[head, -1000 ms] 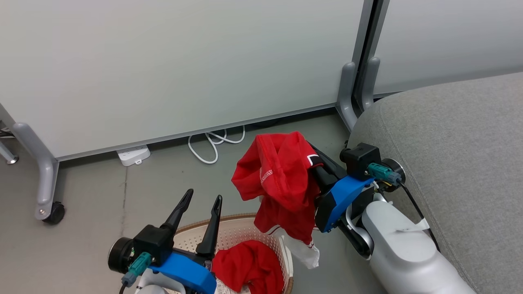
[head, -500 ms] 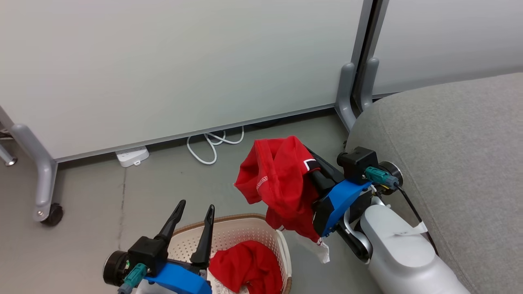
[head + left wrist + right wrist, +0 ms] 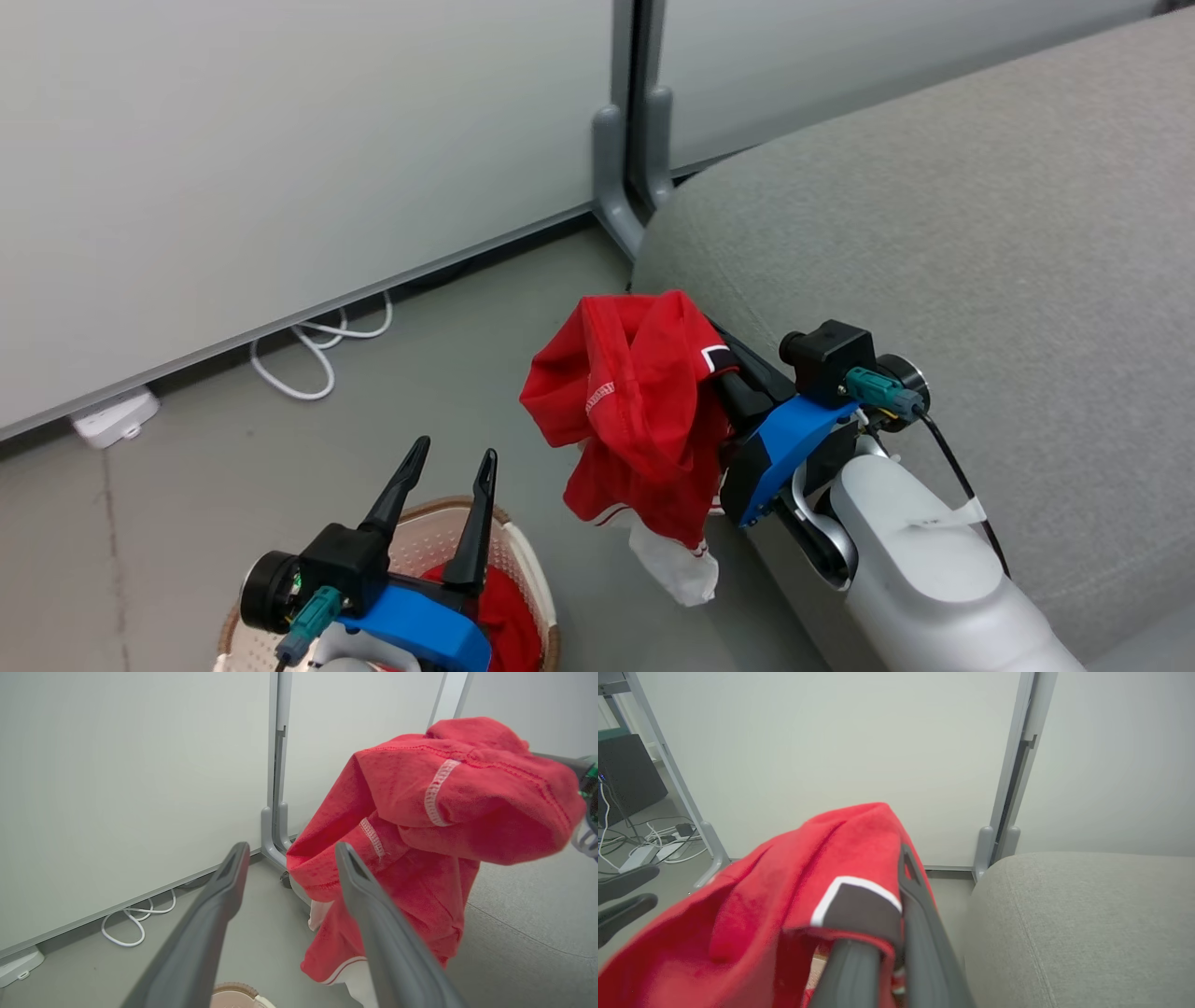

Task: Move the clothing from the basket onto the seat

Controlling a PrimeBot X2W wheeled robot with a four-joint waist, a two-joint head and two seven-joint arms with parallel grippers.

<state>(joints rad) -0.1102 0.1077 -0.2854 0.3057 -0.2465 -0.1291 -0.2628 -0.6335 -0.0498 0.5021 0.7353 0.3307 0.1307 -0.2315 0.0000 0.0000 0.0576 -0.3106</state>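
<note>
A red jersey (image 3: 635, 411) with white trim hangs in the air, and my right gripper (image 3: 724, 359) is shut on it, its fingers (image 3: 920, 924) partly under the cloth. The jersey (image 3: 444, 812) hangs beside the front left edge of the grey seat (image 3: 934, 233), above the floor. At the lower left stands the cream basket (image 3: 527, 560) with a second red garment (image 3: 504, 616) inside. My left gripper (image 3: 454, 453) stands open above the basket, holding nothing; in the left wrist view its fingers (image 3: 219, 905) point toward the jersey.
White partition panels (image 3: 280, 140) on grey feet (image 3: 616, 187) stand behind the floor area. A white cable (image 3: 317, 350) and a power strip (image 3: 117, 417) lie on the grey floor by the panels. More cables (image 3: 640, 844) lie to the far left.
The head view has swung toward the seat, so everything sits further left in it. The right gripper with the jersey is now closer to the seat's edge. Both grippers keep their states.
</note>
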